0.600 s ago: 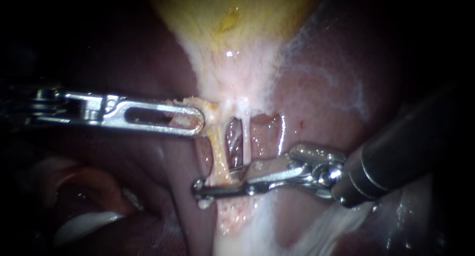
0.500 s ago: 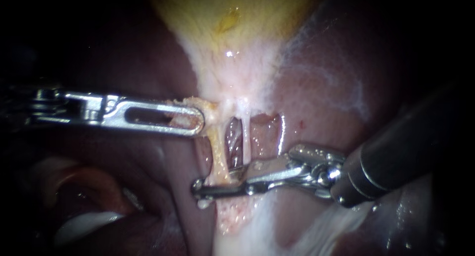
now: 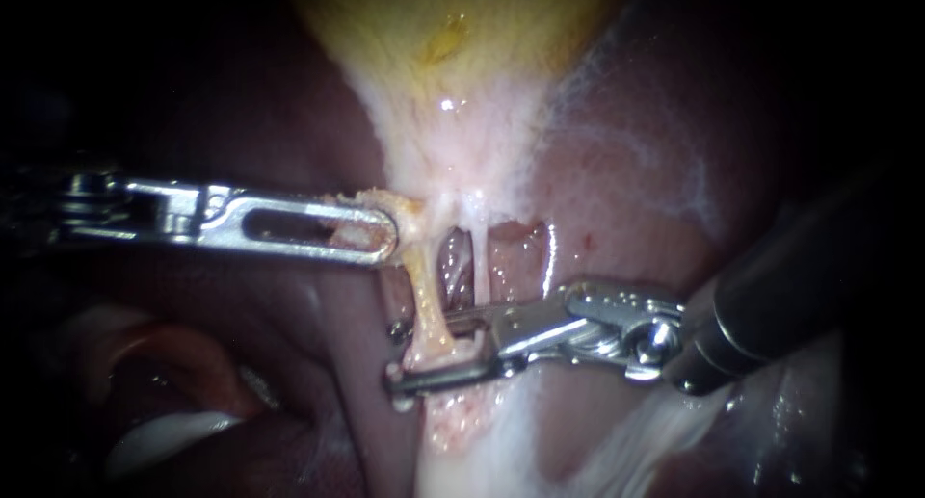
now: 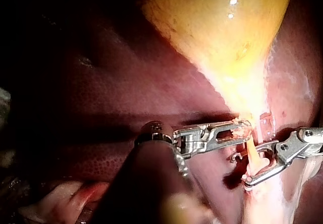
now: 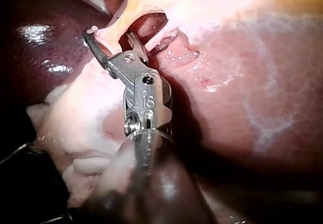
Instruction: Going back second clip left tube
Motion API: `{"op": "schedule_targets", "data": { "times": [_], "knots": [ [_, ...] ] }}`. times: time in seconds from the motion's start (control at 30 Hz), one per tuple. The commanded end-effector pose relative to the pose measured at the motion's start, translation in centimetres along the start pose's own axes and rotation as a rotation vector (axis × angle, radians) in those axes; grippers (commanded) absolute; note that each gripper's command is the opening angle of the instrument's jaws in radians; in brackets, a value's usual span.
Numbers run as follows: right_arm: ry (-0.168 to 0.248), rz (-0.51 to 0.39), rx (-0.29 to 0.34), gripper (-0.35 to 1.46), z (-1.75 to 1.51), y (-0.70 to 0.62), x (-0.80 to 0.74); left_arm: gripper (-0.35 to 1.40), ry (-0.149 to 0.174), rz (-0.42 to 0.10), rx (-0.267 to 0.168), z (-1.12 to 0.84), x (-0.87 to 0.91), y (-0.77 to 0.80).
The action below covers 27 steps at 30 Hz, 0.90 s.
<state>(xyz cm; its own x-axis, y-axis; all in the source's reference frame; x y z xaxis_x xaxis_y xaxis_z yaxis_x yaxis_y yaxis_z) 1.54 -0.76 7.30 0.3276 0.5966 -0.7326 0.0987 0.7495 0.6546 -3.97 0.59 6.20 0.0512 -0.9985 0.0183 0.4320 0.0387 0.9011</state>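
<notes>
Now our right instrument (image 3: 393, 355) has spread its jaws, clamped a moment ago, and edged back; the left tube (image 3: 427, 310) stands loose between them. Our left instrument (image 3: 383, 236) still pinches tissue (image 3: 385, 204) beneath the gallbladder (image 3: 453, 55). Withdrawal looks begun.

A bright light fell on the middle of the wet liver (image 3: 626, 199); its edges lay in darkness.

Bright polished metal was seen on the jaws of the left instrument (image 3: 383, 236) and the right instrument (image 3: 397, 355), the latter's shaft being dark with a dull sheen, while the liver (image 3: 626, 170), gallbladder (image 3: 453, 36) and left tube (image 3: 427, 305) were coated in a wet, smooth gloss.
</notes>
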Motion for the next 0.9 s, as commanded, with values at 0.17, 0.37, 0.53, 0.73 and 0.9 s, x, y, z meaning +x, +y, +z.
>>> {"op": "schedule_targets", "data": {
  "times": [0.17,0.37,0.53,0.73,0.9],
  "knots": [
    [0.002,-0.03,-0.023,0.5,-0.04,-0.01,-0.02,-0.35,0.0,0.0,0.0,-0.01,0.0,0.0],
    [-0.003,-0.044,0.015,0.5,-0.11,-0.13,-0.04,-0.35,0.001,0.0,0.001,-0.01,0.0,0.01],
    [-0.005,-0.063,0.028,0.5,-0.13,-0.2,-0.04,-0.35,0.001,0.0,0.001,-0.01,0.0,0.01],
    [-0.002,-0.073,-0.002,0.5,-0.14,-0.08,-0.06,-0.35,0.001,0.0,0.001,-0.01,0.0,0.01],
    [0.0,-0.106,-0.043,0.5,-0.26,0.07,-0.12,-0.35,0.001,0.0,0.001,-0.01,0.0,0.01]
  ]
}}
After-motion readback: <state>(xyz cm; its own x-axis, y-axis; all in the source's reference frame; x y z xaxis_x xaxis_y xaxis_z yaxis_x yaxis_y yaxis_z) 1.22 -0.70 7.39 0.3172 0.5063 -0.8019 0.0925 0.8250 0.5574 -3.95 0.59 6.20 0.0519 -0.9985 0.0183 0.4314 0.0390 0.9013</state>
